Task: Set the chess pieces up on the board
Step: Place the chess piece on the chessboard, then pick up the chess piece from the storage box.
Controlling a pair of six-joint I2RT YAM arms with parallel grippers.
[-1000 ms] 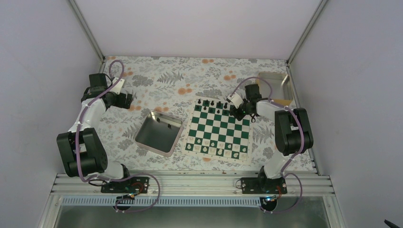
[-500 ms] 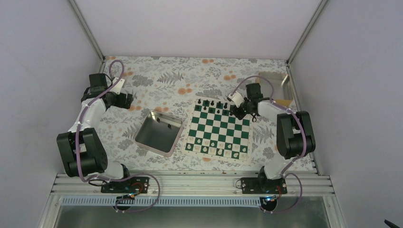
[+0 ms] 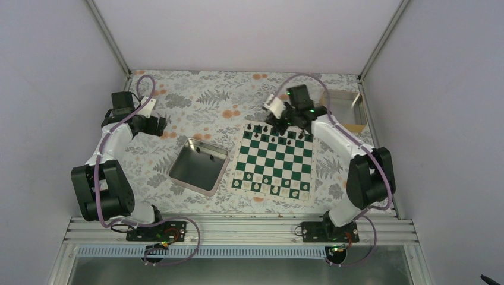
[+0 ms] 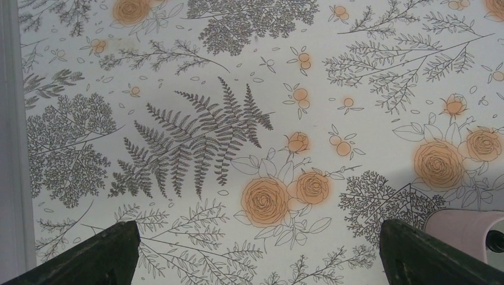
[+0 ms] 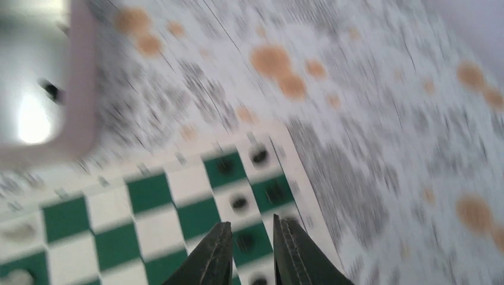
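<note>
While its two fingers stand only a narrow gap apart with nothing between them, the right claw [image 5: 249,228] hangs over the far edge of the board [image 5: 148,193], pointing down at blurred black chess pieces [image 5: 238,203] on the squares there. Behind it the right arm [image 3: 333,133] stretches far and leftward from a raised elbow at the tabletop's [image 3: 196,95] right side. The chess pieces fill the board's far row and most of the next, and pale pieces [image 3: 270,187] fill the near rows. Two more dark figures lie in the tray [image 3: 199,175] just left of the board. The left claw [image 4: 257,228] is spread wide over bare floral tabletop at the far left, well apart from the board. The left arm [image 3: 113,139] is folded, its forearm reaching away from a near elbow.
</note>
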